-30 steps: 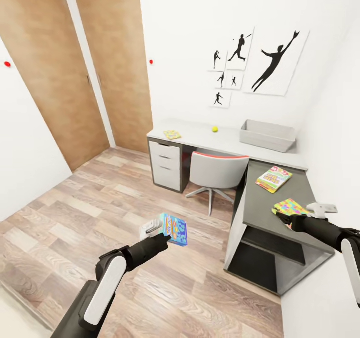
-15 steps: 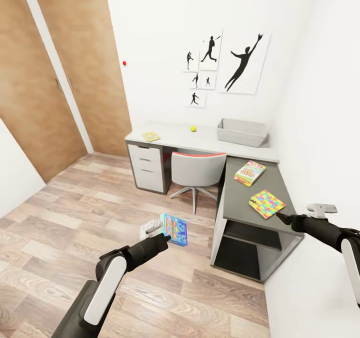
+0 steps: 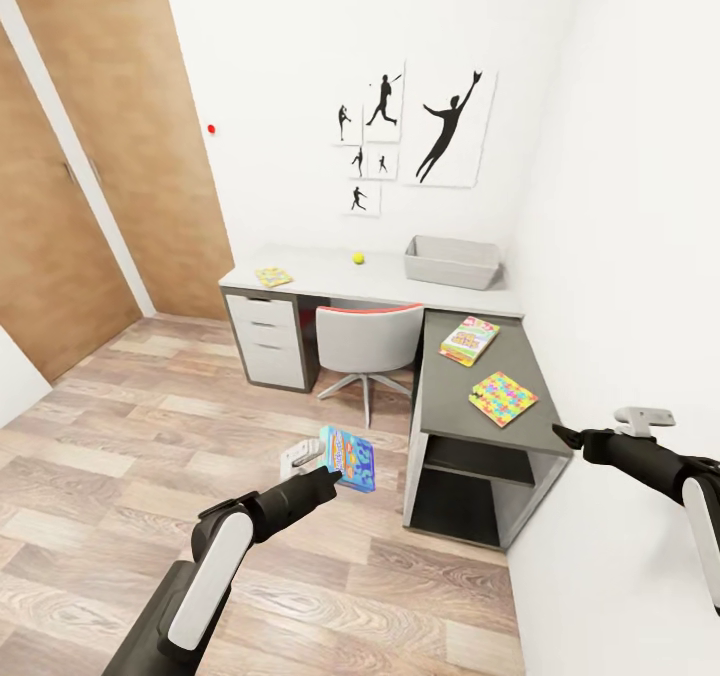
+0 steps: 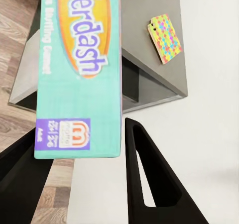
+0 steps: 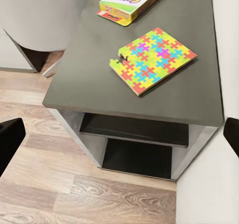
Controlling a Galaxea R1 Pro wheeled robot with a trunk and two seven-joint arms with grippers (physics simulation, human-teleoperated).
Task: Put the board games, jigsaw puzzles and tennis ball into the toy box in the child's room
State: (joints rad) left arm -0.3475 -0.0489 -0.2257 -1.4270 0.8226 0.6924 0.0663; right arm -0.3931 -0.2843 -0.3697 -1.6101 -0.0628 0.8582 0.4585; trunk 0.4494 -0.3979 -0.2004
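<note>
Left gripper [image 3: 322, 459] clamps blue board game [image 3: 349, 458] above floor [image 3: 130, 456]

Blue board game [image 3: 349, 457]; multicoloured jigsaw puzzle [image 3: 503, 398]; yellow-green tennis ball [image 3: 358, 257]; light-grey toy box [image 3: 452, 262].

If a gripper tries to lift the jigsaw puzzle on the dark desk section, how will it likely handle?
The puzzle is a thin sheet lying flat on the desk, so getting a finger under an edge looks hard. It appears to be made of interlocking pieces with a notched corner, so it may flex or come apart. It is probably light and will slide rather than roll.
</note>
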